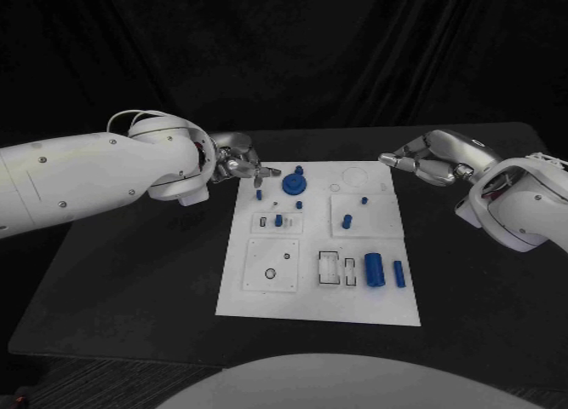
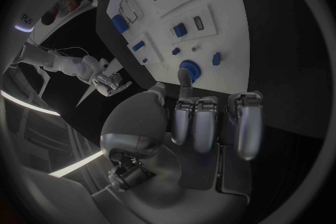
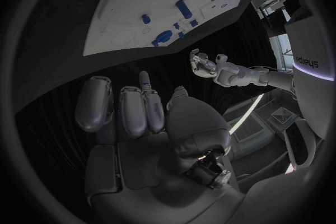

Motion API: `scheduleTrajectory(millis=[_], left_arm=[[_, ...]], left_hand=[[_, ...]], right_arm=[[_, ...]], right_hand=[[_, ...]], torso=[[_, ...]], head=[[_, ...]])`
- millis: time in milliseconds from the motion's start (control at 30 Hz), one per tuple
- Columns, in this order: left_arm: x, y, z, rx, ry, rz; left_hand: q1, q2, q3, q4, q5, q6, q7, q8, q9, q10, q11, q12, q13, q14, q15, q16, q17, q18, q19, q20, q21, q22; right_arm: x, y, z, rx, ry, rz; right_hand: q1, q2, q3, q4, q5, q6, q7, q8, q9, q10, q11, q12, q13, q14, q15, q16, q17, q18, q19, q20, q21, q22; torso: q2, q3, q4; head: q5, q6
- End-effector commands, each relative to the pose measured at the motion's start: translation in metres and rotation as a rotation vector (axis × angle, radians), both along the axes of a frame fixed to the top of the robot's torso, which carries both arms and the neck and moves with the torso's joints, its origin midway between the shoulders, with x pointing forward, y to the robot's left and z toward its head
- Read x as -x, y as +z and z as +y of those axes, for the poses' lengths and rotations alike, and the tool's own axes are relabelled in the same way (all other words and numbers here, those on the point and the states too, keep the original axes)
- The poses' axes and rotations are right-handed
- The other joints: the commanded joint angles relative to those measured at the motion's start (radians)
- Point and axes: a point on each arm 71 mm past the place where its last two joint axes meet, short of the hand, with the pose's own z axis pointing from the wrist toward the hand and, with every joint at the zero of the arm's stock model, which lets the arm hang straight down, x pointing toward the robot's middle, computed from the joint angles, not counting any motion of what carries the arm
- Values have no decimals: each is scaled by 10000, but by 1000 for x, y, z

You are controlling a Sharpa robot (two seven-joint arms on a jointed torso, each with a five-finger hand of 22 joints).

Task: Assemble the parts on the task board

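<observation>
Nearest my head camera is the task board's (image 1: 318, 311) near edge, a white plate lying in the middle of the black table (image 1: 124, 281). On its near right part I see a thick blue cylinder (image 1: 375, 269) with a slimmer blue pin (image 1: 399, 273) just beside it, both lying flat next to two narrow rectangular slots (image 1: 338, 267). A square recessed plate (image 1: 272, 265) with a small ring on it takes up the near left part.

From the fingers outward: my left hand's (image 1: 239, 162) fingertips (image 1: 258, 176) hang over the board's far left corner, close to the round blue gear-like part (image 1: 295, 183). From the left wrist view the fingers are loosely curled side by side with nothing between them, and one fingertip points toward that round part (image 2: 189, 70); I cannot tell whether it touches. Behind the hand, the white left arm (image 1: 75, 175) runs off toward the table's left edge.

My right hand (image 1: 428, 158) sits off the board's far right corner, above the bare table. Its fingers are partly curled and apart, holding nothing, which the right wrist view (image 3: 140, 109) confirms.

Smaller blue parts stand mid-board: one peg (image 1: 278, 220) toward the left and another (image 1: 347, 221) toward the right.
</observation>
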Motion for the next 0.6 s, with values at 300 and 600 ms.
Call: scheduleTrajectory(millis=[300, 600], left_arm=[[-27, -9, 3, -1489, -409, 258], [-39, -16, 6, -749, -416, -498]], left_hand=[[318, 0, -103, 117, -132, -61, 113, -561, -462, 1049, 66, 35, 2634, 1020, 56, 27, 2634, 51, 314, 57, -131, 2268], [1247, 6, -323, 177, -95, -781, 751, -2633, -4781, 1049, 534, 35, 2634, 1020, 471, 27, 2634, 74, 218, 455, -229, 2244]], right_arm=[[0, -1, 0, 56, -121, 124], [1, -4, -1, 155, -97, 339]], right_hand=[[181, -6, -86, -34, 75, 307, -58, 113, 53, 157, -50, -720, -345, 452, 27, 38, 16, -182, 236, -3, 483, 1619], [179, 14, -69, -27, 79, 490, -75, 158, 79, 479, -71, -290, 26, 587, -1, 519, 587, -330, 497, -29, 1292, 1898]], torso=[[17, -16, 0], [36, -28, -8]], head=[[8, 2], [50, 2]])
